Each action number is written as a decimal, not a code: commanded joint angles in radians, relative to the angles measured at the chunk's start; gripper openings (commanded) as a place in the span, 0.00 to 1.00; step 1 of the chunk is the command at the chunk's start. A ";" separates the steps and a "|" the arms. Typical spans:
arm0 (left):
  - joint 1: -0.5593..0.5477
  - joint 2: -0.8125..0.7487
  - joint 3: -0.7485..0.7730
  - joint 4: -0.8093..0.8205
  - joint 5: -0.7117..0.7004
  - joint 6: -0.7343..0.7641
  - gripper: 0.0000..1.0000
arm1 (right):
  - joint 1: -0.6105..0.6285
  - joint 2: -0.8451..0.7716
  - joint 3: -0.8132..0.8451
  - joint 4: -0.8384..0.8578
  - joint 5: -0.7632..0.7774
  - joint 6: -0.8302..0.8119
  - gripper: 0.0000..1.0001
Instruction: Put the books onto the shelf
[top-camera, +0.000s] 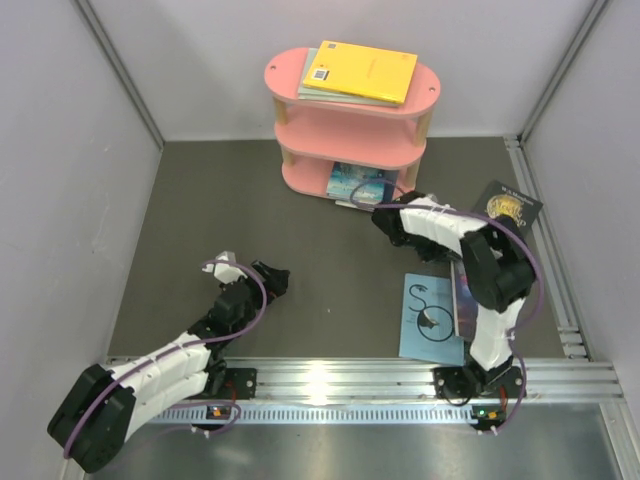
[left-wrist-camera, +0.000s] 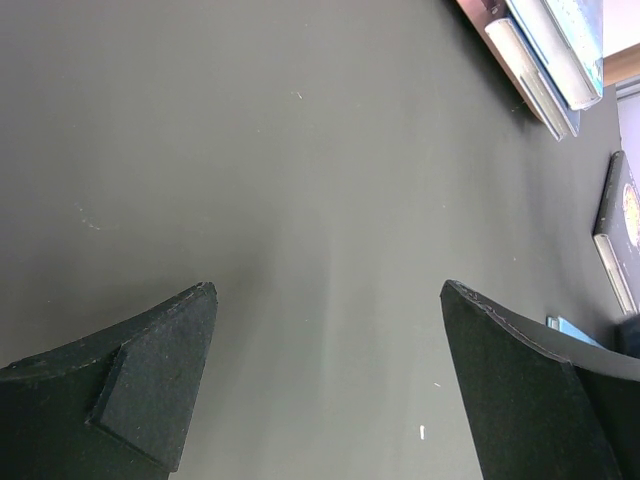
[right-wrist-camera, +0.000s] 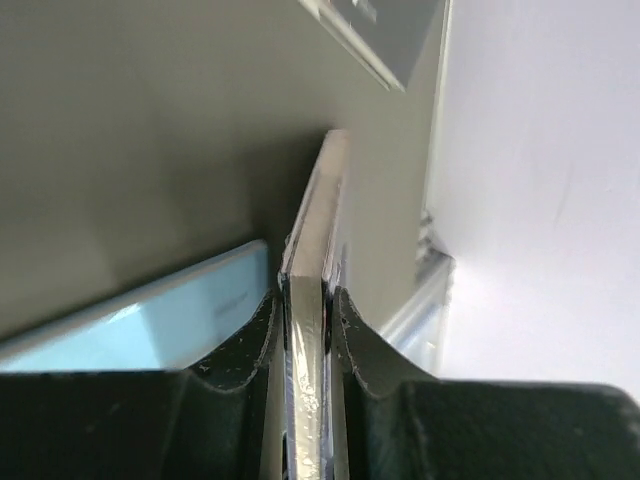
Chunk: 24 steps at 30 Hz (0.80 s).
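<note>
The pink shelf (top-camera: 345, 130) stands at the back with a yellow book (top-camera: 365, 70) on a grey-green one on its top board. A teal book (top-camera: 358, 183) lies on its lowest board. On the mat lie a light blue book (top-camera: 428, 315) and a black book (top-camera: 508, 208) with a gold emblem. My right gripper (right-wrist-camera: 305, 290) is shut on a thin dark-covered book (right-wrist-camera: 320, 200), seen edge-on beside the light blue book (right-wrist-camera: 150, 320). In the top view the right wrist (top-camera: 495, 275) hides those fingers. My left gripper (top-camera: 275, 280) hangs open over bare mat, nothing between its fingers (left-wrist-camera: 160, 380).
Grey walls close in the mat on three sides. A metal rail (top-camera: 400, 380) runs along the near edge by the arm bases. The left wrist view catches the shelf's lowest books (left-wrist-camera: 545, 60) at top right and the black book (left-wrist-camera: 618, 230) at the right edge.
</note>
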 joint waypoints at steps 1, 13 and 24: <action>-0.002 0.002 -0.114 0.043 -0.010 0.012 0.99 | 0.096 -0.188 0.174 -0.099 -0.017 0.070 0.00; -0.003 0.000 -0.083 0.118 0.220 0.043 0.99 | 0.226 -0.612 0.222 0.109 -0.411 -0.037 0.00; -0.080 0.224 0.075 0.435 0.484 0.002 0.99 | 0.226 -0.953 -0.001 0.460 -0.880 -0.028 0.00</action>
